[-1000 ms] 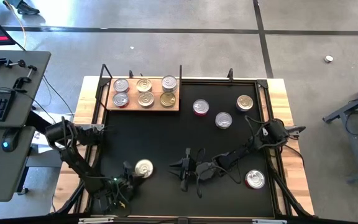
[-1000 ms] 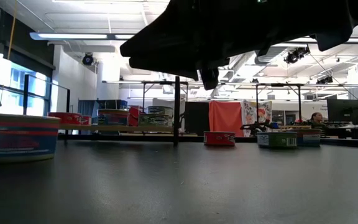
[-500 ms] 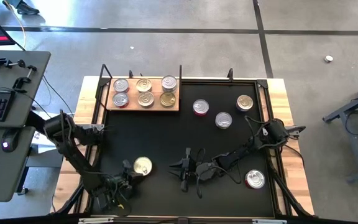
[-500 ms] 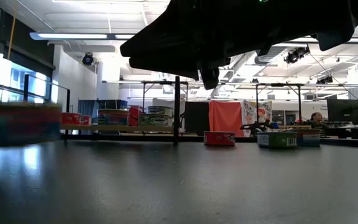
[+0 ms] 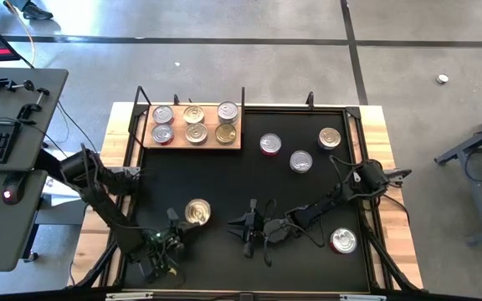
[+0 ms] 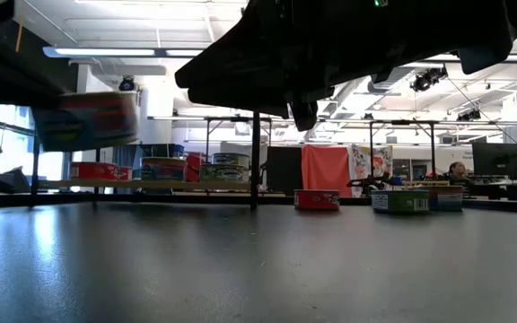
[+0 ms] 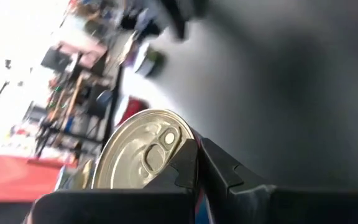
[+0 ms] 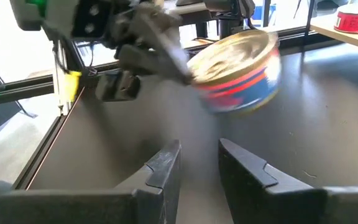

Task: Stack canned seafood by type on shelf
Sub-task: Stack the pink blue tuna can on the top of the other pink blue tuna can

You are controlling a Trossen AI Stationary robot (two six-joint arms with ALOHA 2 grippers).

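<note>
1. Left gripper (image 5: 182, 232) is sitting at about 7 o'clock on the black mat (image 5: 224, 184), clamped on a gold-lidded can (image 5: 197, 212); the can is hanging clear of the mat, tilted, as the low view (image 6: 86, 120) is showing it up in the air.
2. Left wrist view: one dark finger (image 7: 185, 168) is pressing against the rim of the held can (image 7: 142, 152), pull-tab lid facing the camera.
3. Right wrist view: the same can (image 8: 241, 71) is showing red and blue sides, gripped by the left gripper (image 8: 185, 65).
4. Right gripper (image 5: 245, 230) is hovering near 6 o'clock, fingers (image 8: 163, 168) narrowly apart, holding nothing.
5. Wooden shelf (image 5: 195, 144) is lying at 11 o'clock, carrying six cans (image 5: 195, 123) in two rows of three, silver ones on its left end, gold ones toward the right.
6. Loose cans on the mat: a red-sided one (image 5: 270, 145) at 1 o'clock, a silver one (image 5: 300, 161) just beside it, a gold one (image 5: 330, 138) at 2 o'clock, and one more (image 5: 342, 241) at 4 o'clock.
</note>
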